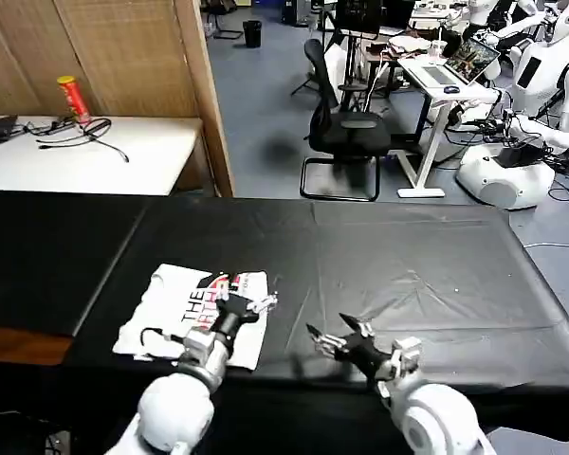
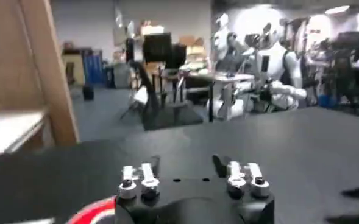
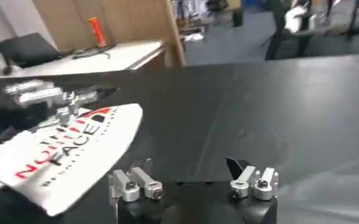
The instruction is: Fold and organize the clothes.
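Observation:
The clothes are one white T-shirt (image 1: pixel 166 308), folded into a small rectangle with black and red "THE NORTH FACE" lettering and a red logo facing up. It lies near the front left of the black table (image 1: pixel 408 256). My left gripper (image 1: pixel 249 305) hovers over the shirt's right part, open and holding nothing. In the left wrist view the left gripper (image 2: pixel 185 165) has its jaws wide apart, with a red edge of the shirt (image 2: pixel 97 213) below. My right gripper (image 1: pixel 337 336) is open over bare table to the right of the shirt. In the right wrist view, the shirt (image 3: pixel 63 152) lies to the left of the right gripper (image 3: pixel 190 165).
A white side table (image 1: pixel 95 156) at the back left carries a red can (image 1: pixel 73 98) and cables. A wooden partition (image 1: pixel 123 57) stands behind it. Beyond the table's far edge are an office chair (image 1: pixel 346 133) and a desk with white robots (image 1: pixel 512 161).

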Motion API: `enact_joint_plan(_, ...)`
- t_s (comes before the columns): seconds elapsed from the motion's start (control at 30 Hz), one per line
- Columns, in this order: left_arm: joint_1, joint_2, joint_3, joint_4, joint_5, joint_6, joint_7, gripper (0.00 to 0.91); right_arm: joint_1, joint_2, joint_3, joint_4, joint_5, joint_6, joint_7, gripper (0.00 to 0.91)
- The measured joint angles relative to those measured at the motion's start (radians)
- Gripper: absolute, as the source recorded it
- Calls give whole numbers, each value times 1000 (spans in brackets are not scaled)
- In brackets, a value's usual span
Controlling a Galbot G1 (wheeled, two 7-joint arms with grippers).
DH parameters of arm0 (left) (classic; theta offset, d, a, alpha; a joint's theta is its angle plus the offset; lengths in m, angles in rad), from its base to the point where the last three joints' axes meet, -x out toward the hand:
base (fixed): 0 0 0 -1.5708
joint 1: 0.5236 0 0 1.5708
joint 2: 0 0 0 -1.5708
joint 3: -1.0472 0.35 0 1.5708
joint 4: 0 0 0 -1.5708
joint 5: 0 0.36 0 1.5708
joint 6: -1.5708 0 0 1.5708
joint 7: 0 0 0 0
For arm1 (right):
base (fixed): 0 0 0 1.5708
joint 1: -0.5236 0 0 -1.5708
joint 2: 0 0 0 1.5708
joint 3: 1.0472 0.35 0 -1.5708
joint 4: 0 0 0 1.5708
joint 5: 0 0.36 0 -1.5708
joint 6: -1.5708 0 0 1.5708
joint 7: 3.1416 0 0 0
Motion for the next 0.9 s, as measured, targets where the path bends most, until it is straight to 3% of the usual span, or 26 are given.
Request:
enact_joint_plan(0.3, 49, 62, -90, 6, 44, -51, -3, 878, 179, 101, -170, -164, 5, 16, 17, 878)
enact_joint_plan(0.53, 72, 74, -160, -5, -25, -88, -20, 878, 269, 201, -205, -312, -7, 37, 29, 848)
enact_joint_plan(0.67, 88, 83, -200, -9, -43, -91, -21, 878, 302, 250, -203, -375, -15, 43, 30, 585)
enact_joint_plan(0.7, 92, 83, -209, -9, -44, -92, -21, 878, 309, 258, -203, -387, -16, 43, 30, 439)
enact_joint_plan(0.73, 96, 83, -217, -9, -45, -93, -21, 878, 314, 266, -201, -399, -17, 44, 29, 351)
enact_joint_plan(0.77, 101, 82, -228, -9, -45, -94, -21, 878, 318, 273, -201, -407, -17, 44, 28, 351)
enact_joint_plan(0.8, 105, 80, -236, -9, -45, -95, -22, 878, 321, 278, -200, -413, -17, 44, 27, 146)
enact_joint_plan(0.83, 108, 79, -242, -9, -45, -97, -21, 878, 323, 282, -199, -417, -17, 44, 26, 88)
enact_joint_plan(0.9, 116, 76, -253, -9, -41, -101, -21, 878, 325, 285, -198, -421, -17, 45, 24, 68)
